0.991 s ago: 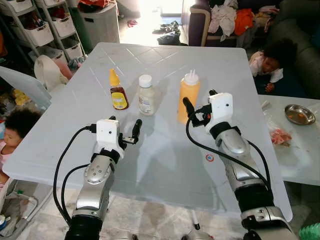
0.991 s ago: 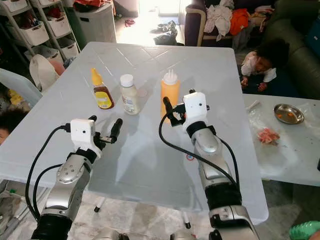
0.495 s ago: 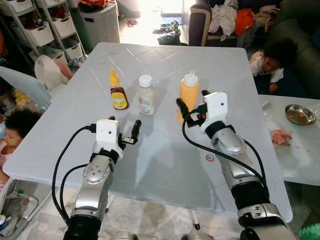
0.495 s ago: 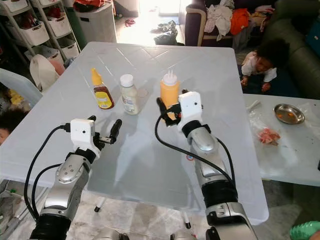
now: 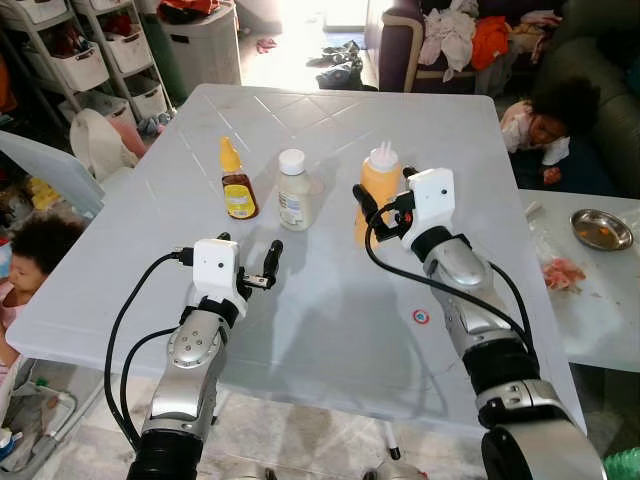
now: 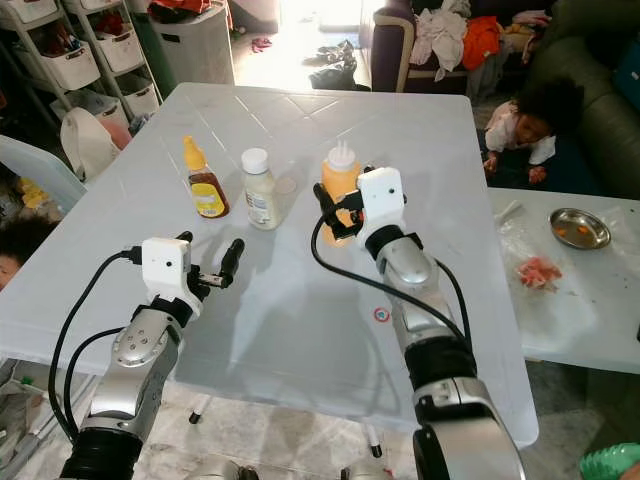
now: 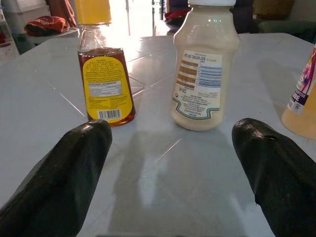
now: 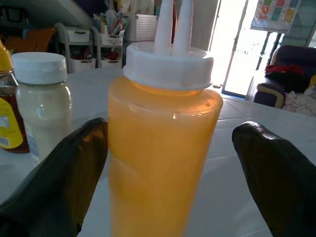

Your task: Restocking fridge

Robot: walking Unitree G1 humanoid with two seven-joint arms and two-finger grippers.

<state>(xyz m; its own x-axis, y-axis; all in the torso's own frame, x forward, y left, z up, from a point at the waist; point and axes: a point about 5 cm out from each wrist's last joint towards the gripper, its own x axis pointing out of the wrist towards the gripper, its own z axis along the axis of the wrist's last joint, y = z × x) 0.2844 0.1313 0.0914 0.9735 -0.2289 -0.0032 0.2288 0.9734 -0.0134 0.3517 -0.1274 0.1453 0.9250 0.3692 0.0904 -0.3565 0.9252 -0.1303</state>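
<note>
So far nothing has been restocked: all three bottles stand upright on the white desk (image 5: 330,320), and no fridge is in sight. Right claw (image 5: 381,204) is spread wide around the orange squeeze bottle (image 5: 379,186), one finger on each side; the right wrist view shows a gap on at least one side, so no grip yet. Judgement: this is the approach-to-grasp step for the first item. Left claw (image 5: 247,262) hovers low over the near-left part of the desk, fingers apart and holding nothing, aimed toward the honey bottle (image 5: 236,183) and the pale white-capped bottle (image 5: 293,192), which stand just beside each other, left of the orange one. Remaining, as judged: close on the squeeze bottle, lift, carry it to the fridge, then repeat for the other two. A person (image 5: 540,118) sits far right beyond the desk.
</note>
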